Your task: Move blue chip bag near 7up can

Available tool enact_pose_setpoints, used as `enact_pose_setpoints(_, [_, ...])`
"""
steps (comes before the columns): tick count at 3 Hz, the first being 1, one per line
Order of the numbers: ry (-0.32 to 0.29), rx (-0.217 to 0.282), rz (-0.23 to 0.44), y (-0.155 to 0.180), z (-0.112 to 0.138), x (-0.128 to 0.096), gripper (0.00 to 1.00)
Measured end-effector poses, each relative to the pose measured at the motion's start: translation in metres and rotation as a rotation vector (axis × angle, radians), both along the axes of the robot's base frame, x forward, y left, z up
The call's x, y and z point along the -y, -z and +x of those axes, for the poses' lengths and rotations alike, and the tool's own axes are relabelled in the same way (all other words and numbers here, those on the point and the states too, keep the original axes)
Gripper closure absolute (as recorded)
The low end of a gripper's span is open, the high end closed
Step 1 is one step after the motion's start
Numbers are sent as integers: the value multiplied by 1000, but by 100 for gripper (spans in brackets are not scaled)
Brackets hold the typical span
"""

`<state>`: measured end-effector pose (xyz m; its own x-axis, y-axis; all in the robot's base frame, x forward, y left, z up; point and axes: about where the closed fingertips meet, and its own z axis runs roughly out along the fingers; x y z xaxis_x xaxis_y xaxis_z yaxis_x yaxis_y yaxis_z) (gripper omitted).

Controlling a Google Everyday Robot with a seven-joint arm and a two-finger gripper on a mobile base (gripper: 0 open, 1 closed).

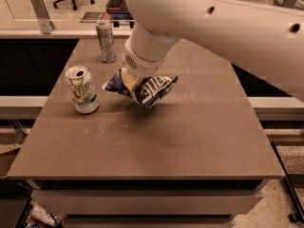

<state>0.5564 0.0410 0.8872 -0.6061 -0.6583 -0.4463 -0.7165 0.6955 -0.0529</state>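
The blue chip bag (149,89), dark blue foil with white lettering, is held in my gripper (130,82) just above the table, left of centre. The gripper's cream fingers are shut on the bag's upper middle; the white arm above hides most of the gripper. The 7up can (82,90), white with a green logo and silver top, stands upright on the table's left side, a short gap left of the bag.
A taller slim silver-grey can (106,42) stands at the back left of the brown table (190,137). A counter edge and office chair lie beyond the table. The white arm spans the upper right.
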Motion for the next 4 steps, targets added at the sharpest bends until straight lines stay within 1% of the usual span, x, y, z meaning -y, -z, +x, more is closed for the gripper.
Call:
enact_pose_setpoints(1, [0,2,0,-1,0,0,82])
enact_pose_setpoints(4, [-3,4,-1,-2,-2,0,12])
